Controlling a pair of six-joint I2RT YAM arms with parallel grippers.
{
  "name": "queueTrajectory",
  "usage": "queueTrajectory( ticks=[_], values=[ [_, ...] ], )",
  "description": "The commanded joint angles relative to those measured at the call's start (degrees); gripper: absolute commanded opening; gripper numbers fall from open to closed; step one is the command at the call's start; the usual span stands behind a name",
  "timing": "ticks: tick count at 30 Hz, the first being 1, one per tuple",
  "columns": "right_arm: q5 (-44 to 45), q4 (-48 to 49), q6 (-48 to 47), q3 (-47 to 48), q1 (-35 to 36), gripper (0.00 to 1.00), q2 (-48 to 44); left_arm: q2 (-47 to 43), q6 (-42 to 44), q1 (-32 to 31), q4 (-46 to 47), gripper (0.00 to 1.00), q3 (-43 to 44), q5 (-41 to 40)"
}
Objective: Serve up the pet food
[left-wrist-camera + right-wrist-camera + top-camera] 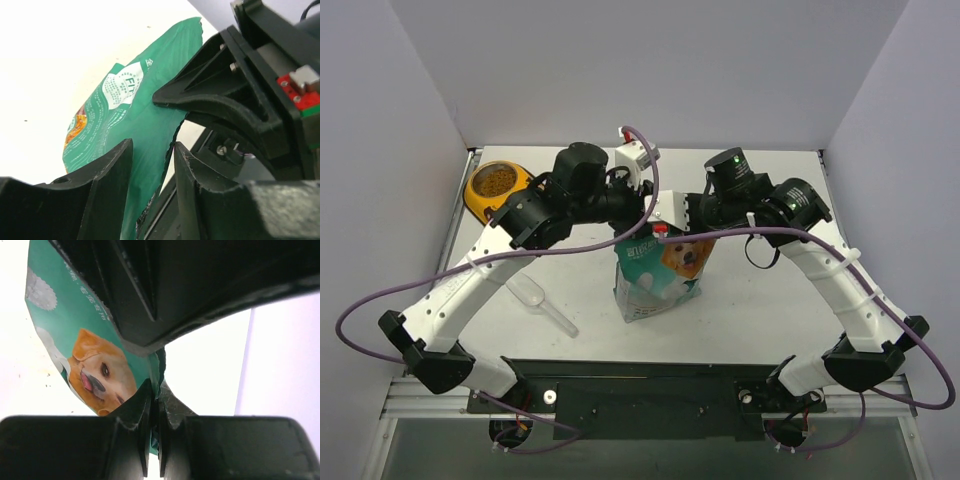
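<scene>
Right gripper [154, 405] pinched on pouch [65, 310] edge; left gripper [152, 150] half-open astride it

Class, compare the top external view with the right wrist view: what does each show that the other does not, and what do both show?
Only the top external view: the yellow feeder at the table's far left with kibble in one bowl, the clear scoop lying left of the pouch, and both arms meeting above that pouch. Only the right wrist view: a close look at the right gripper shut on the pouch's edge. Both: the teal pouch with its printed dog face.
</scene>
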Motion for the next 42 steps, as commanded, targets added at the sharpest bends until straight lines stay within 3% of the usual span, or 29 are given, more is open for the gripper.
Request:
queueTrajectory(
  ticks=[1,6,9,10,11,15,20,24,32,33,35,37,42],
  values=[
    [-0.18,-0.6,1.06,1.02,-1.77,0.0,-1.55,-3.01,9.93,-3.73,-1.3,0.49,-2.59,-6.82],
    [-1.5,1.5,2.82,0.06,-1.95,0.0,-1.9,-6.01,16.43,-7.52,5.89,0.5,-9.97,-12.37],
    [-1.59,2.3,3.52,-0.47,-1.86,0.0,-2.08,-8.2,20.04,-9.63,10.03,0.46,-13.92,-16.33],
    [-1.68,2.56,3.53,-0.47,-1.86,0.0,-2.17,-8.9,21.62,-10.15,12.13,0.42,-15.59,-18.86],
    [-1.59,2.74,3.61,-0.56,-1.86,0.0,-2.17,-10.13,22.24,-10.33,12.93,0.31,-16.21,-19.49],
    [-1.94,3.44,4.23,-1.0,-2.56,0.0,-2.52,-12.16,24.79,-10.86,14.09,0.0,-18.07,-19.86],
    [-3.96,3.7,3.97,-3.45,-3.53,0.0,-3.48,-11.81,20.24,-8.06,11.09,0.0,-15.87,-8.47],
    [-5.37,3.44,3.79,-4.16,-2.21,0.2,-3.31,-12.42,12.68,-4.72,17.23,0.0,-17.44,0.6],
    [-0.02,3.35,3.18,-2.59,3.32,0.31,-1.2,-12.78,5.99,-1.99,22.69,0.0,-19.65,9.5],
    [0.6,3.35,3.0,-2.49,3.94,0.3,-0.94,-12.78,5.46,-1.81,22.69,0.0,-20.0,9.33],
    [4.29,3.44,1.95,-2.23,4.38,0.05,-0.5,-13.13,4.67,-1.11,21.91,0.0,-20.17,7.93],
    [6.49,3.35,1.07,-3.01,4.03,0.0,-1.11,-14.53,4.23,-0.49,20.51,0.0,-20.7,5.91],
    [1.94,3.44,1.86,-2.23,0.7,0.0,-2.43,-17.78,5.37,-0.32,16.38,0.4,-23.51,1.69]
  ],
)
